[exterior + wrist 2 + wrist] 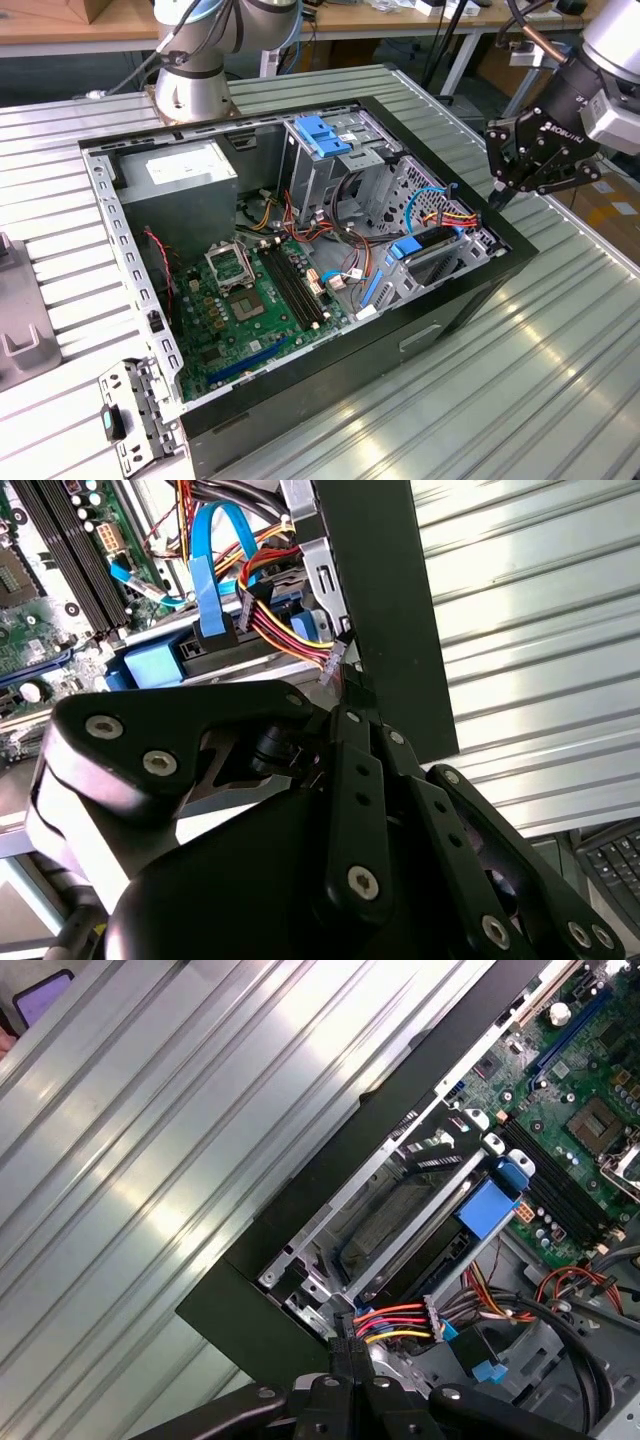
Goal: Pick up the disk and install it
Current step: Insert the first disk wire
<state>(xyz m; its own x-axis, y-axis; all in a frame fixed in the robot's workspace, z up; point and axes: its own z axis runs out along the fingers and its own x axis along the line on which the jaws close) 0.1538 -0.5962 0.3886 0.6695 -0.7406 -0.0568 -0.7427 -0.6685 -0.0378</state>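
1. Counter (480, 400) of ribbed metal slats runs across the foreground of the exterior view. A loose metal bracket (135, 415) lies at its near corner on the exterior view's left.
2. Computer case (330, 385), black and open at the top, lies on its side on the counter. A green circuit board (240, 300) sits flat on its floor.
3. Disk (440, 245) lies inside the case, in the bay at the corner toward the exterior view's right. In the first wrist view its grey body (390, 1225) sits between metal rails, its blue end toward the circuit board. A bundle of red, yellow and black wires (455, 215) runs just beside it.
4. Hand (497, 198) hovers just outside the case wall at that corner, near the disk but apart from it. It is clenched, fingers pressed together with nothing between them. In both wrist views its tips (345, 685) (345, 1345) point close to the wires' plug.
5. Arm base (190, 85) stands farthest back, behind the case.
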